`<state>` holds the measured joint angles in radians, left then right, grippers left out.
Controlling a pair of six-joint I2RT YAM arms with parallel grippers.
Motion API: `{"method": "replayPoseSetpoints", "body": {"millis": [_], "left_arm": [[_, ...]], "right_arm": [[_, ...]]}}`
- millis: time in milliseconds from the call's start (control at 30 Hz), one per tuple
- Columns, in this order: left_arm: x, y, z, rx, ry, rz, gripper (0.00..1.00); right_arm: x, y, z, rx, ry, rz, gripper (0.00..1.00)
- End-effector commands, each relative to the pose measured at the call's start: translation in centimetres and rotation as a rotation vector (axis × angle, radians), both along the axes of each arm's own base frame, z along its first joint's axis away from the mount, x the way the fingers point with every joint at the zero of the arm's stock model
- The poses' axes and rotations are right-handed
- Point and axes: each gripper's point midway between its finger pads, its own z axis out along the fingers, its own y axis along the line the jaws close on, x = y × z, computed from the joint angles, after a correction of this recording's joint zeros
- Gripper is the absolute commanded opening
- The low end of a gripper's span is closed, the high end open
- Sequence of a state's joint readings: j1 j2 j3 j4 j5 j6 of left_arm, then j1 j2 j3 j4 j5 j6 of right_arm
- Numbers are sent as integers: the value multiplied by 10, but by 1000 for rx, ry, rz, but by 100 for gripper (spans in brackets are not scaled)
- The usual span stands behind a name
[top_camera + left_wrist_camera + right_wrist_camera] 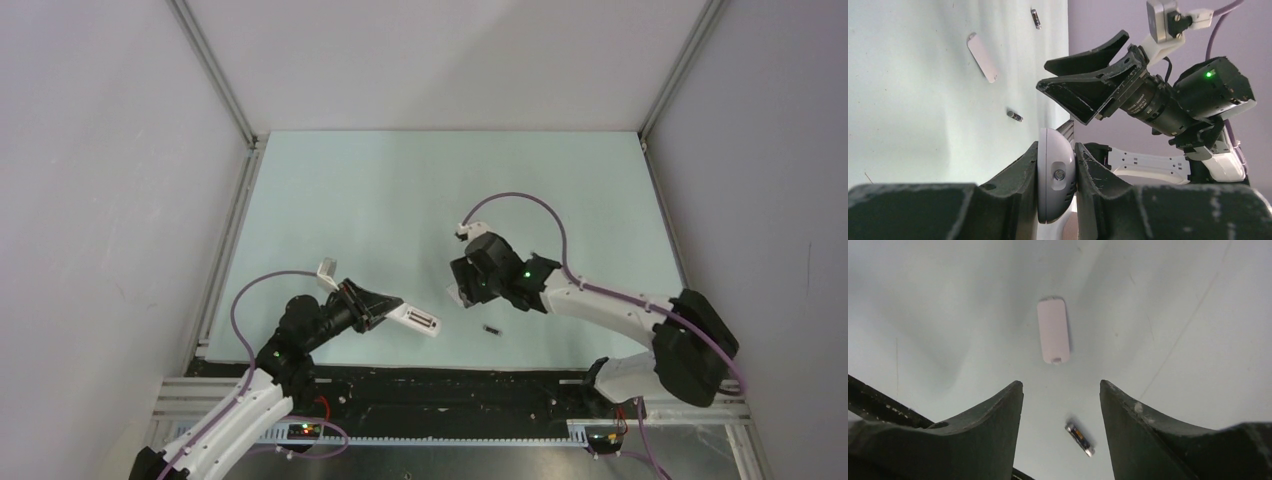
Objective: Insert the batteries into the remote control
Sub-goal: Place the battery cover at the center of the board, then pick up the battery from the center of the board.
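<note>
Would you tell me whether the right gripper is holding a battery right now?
No, the right gripper is open and empty; a battery lies loose on the table beneath it.

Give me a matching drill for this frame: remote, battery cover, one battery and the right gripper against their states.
Things:
1. remote control
2. cover piece
3. battery
4. right gripper

States:
A. open, holding nothing
B. dark, lying on the table
C. clamped in the left gripper
D. white, lying flat on the table

Pairs: 1-C, 2-D, 3-B, 4-A
</note>
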<state>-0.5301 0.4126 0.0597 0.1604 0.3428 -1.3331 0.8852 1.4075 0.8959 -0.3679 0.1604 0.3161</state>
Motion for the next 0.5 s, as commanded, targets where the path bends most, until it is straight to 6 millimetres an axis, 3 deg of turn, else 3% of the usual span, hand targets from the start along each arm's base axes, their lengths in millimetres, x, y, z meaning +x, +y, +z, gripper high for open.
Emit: {"method": "replayPoseSetpoints", "body": {"millis": [0, 267, 467], "left_arm": [[2, -2, 17, -12, -64, -4, 0], [3, -2, 15, 0, -63, -5, 0], [3, -4, 16, 13, -62, -17, 0]], "right_arm": [[-14, -25, 0, 11, 22, -43, 63], [-53, -59, -12, 24, 135, -68, 62], [-68, -63, -28, 8, 196, -54, 57]]}}
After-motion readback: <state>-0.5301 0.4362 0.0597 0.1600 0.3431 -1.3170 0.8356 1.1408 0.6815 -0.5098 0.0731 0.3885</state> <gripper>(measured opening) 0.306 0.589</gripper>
